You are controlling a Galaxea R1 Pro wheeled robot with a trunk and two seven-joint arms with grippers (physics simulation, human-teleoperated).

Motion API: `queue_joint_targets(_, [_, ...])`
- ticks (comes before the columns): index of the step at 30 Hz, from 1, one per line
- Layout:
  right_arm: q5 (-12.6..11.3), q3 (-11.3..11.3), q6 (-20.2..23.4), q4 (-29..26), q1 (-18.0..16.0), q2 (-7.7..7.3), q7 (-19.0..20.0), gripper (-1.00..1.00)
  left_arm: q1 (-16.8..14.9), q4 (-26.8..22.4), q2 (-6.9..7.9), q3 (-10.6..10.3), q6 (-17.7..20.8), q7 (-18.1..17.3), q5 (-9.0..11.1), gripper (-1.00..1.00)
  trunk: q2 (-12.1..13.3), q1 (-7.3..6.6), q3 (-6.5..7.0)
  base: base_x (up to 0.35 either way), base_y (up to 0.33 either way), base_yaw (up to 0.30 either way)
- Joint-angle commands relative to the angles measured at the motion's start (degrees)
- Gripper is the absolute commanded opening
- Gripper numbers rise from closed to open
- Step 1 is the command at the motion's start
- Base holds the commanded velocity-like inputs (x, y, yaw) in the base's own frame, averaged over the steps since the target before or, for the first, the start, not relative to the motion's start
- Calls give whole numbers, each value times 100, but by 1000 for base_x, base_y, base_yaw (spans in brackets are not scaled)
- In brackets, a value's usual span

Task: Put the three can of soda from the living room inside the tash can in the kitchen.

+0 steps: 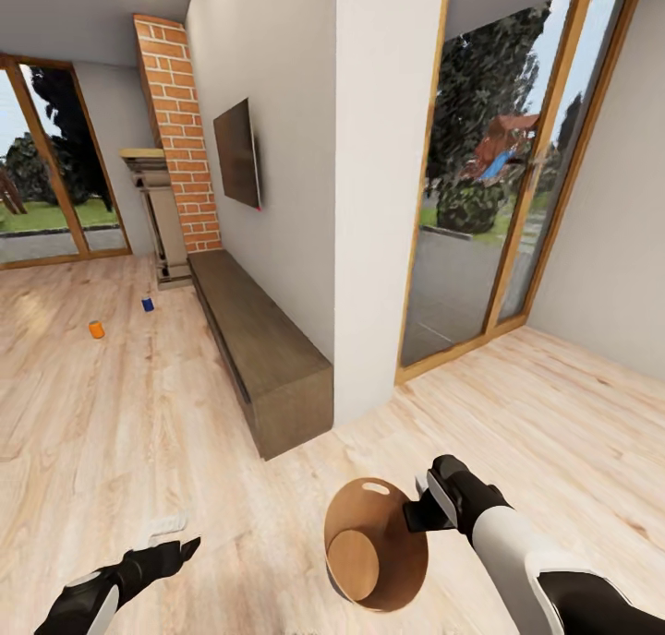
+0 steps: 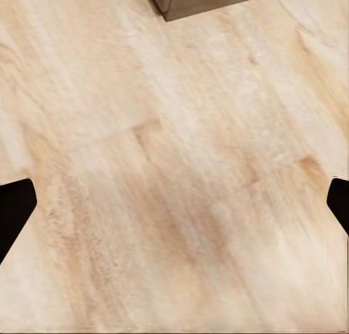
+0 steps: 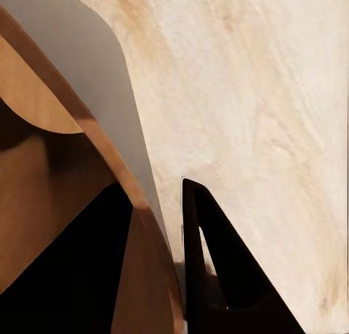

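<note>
Right claw point(image 1: 417, 510) gripping trash can point(image 1: 374, 543) rim, orange can point(image 1: 96, 329) and blue can point(image 1: 148, 305) on far floor point(image 1: 111, 413)

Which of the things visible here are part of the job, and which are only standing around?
Job:
- orange can, on the floor
- blue can, on the floor
- bin, its rim held by the right pincer

Standing around:
- cabinet
- TV
- fireplace
</note>
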Motion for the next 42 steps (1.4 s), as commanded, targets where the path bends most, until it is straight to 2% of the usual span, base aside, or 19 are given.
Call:
queue_joint_targets(1, [-103, -17, 6, -1, -3, 1, 2, -100, 0, -1, 1, 0, -1, 0, 0, 100, 0, 0, -6, -161, -229, 173])
queue_joint_targets(11, [-103, -17, 1, -1, -3, -2, 0, -100, 0, -3, 2, 1, -53, -32, 14, 100, 0, 0, -67, -84, -14, 174])
queue_joint_targets(35, [-103, -17, -8, -10, -3, -11, 2, -100, 0, -3, 2, 2, -43, -56, 49, 100, 0, 0, -213, -212, 225, 173])
queue_joint_targets(42, [-103, -25, -17, -15, -3, -14, 5, -100, 0, -3, 2, 2, -49, -53, 48, 100, 0, 0, -232, -278, 173, 72])
